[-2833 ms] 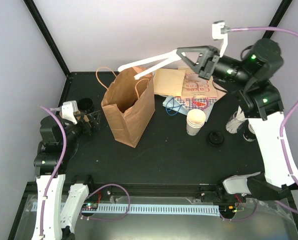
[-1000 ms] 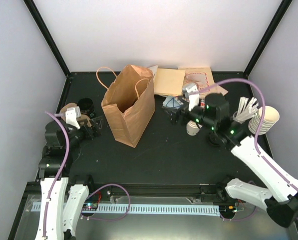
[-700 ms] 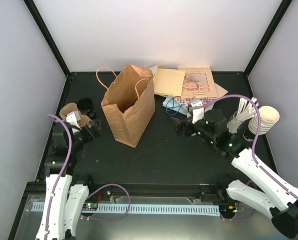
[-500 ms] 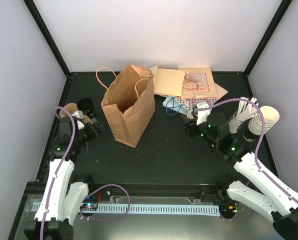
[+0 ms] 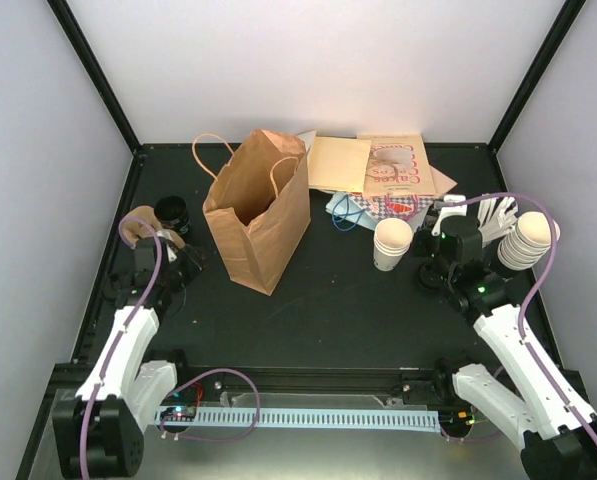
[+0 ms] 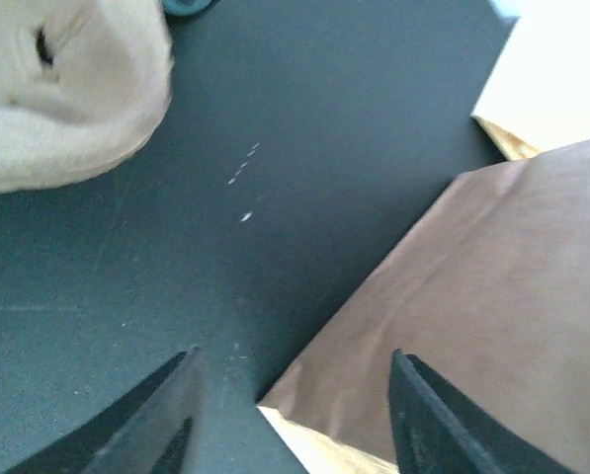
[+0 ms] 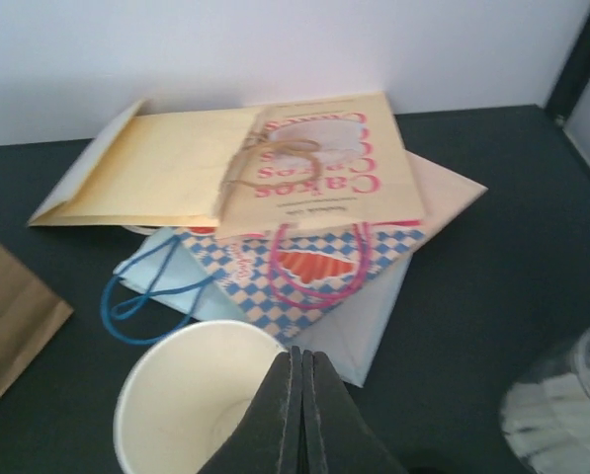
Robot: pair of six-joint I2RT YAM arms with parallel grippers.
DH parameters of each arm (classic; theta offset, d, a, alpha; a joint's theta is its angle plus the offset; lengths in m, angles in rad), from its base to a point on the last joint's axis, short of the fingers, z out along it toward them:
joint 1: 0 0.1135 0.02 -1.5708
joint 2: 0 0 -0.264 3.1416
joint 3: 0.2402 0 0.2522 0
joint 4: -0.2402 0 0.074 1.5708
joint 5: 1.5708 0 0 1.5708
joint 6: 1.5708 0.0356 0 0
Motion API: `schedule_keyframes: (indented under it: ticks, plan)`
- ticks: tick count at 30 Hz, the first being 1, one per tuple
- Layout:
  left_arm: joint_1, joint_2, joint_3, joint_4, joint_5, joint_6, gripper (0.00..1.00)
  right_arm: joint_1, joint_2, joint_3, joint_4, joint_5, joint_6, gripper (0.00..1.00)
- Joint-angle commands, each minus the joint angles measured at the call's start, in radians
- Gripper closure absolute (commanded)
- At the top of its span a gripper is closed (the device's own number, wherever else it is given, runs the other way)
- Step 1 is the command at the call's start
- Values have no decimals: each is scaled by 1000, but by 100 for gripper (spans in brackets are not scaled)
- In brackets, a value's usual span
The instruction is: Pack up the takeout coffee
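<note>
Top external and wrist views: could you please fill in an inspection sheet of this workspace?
Surface: black table, faint scuffs.
Job's things: cream paper cup upright, lidless, to the right of the standing brown paper bag and apart from it.
Clutter: flat printed bags piled at the back; cup stack and jar of white utensils at right; black lids at left.
Grippers: left gripper open, holding nothing, above the bag's corner; right gripper shut, empty, near the cup's rim, contact unclear.
Cables: purple cable along each arm.
Surroundings: pale walls, black frame posts.
</note>
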Motion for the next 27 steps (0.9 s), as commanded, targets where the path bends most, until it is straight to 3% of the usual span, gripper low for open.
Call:
schedule_keyframes:
  ticks: [1, 14, 18, 27]
  plan:
    - [-3, 104, -40, 154, 7, -51, 51, -37, -7, -41, -10, 134, 67, 99]
    - [-83, 386, -49, 365, 51, -87, 87, -194, 109, -90, 3, -85, 240, 99]
    - [-147, 443, -55, 408, 51, -125, 88, -196, 218, -55, -33, -80, 266, 99]
    - [-239, 524, -75, 482, 67, -184, 88, -197, 274, -77, 9, -39, 327, 99]
